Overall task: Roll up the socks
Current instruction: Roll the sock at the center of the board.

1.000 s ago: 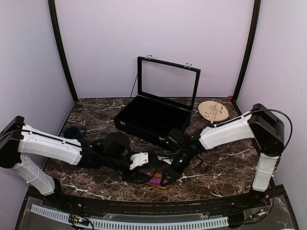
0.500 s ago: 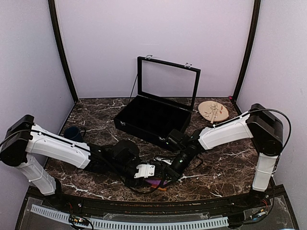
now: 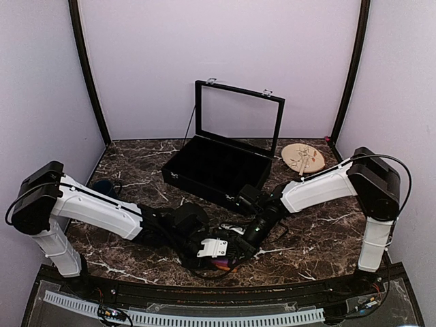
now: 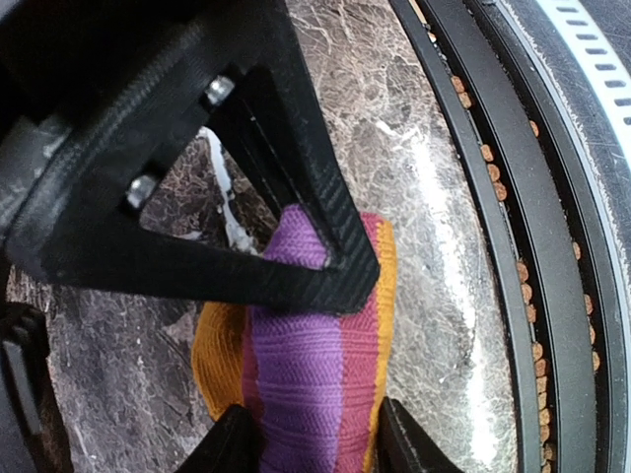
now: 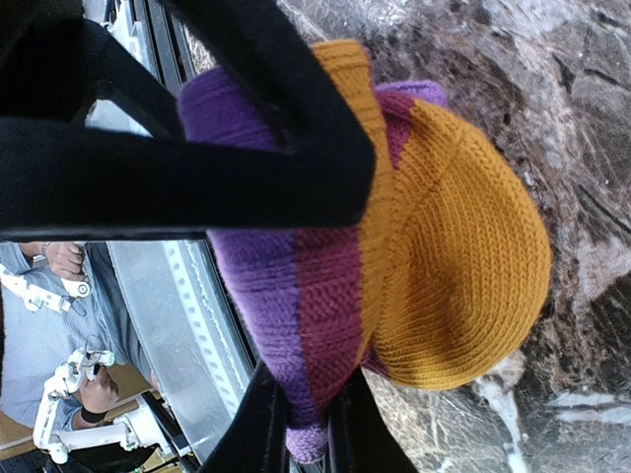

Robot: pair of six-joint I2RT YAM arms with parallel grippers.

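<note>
The striped sock (image 3: 225,263), purple, orange and red, lies bunched on the marble table near the front edge. In the left wrist view my left gripper (image 4: 315,448) has its fingers (image 4: 229,445) pressed against both sides of the striped sock (image 4: 306,365). In the right wrist view my right gripper (image 5: 306,424) pinches the sock's purple and red fold (image 5: 296,325), with the orange part (image 5: 458,266) bulging beside it. In the top view the left gripper (image 3: 219,252) and the right gripper (image 3: 240,249) meet over the sock. The black sock does not show in any view.
An open black case (image 3: 178,172) with its lid raised stands at the back middle. A round wooden disc (image 3: 303,158) lies at the back right. A dark blue mug (image 3: 103,187) sits at the left, behind the left arm. A black rail (image 4: 513,246) runs along the table's front edge.
My left arm has swung right and toward the front edge, bringing its gripper onto the striped sock. The right gripper has stayed on the sock, shifting slightly.
</note>
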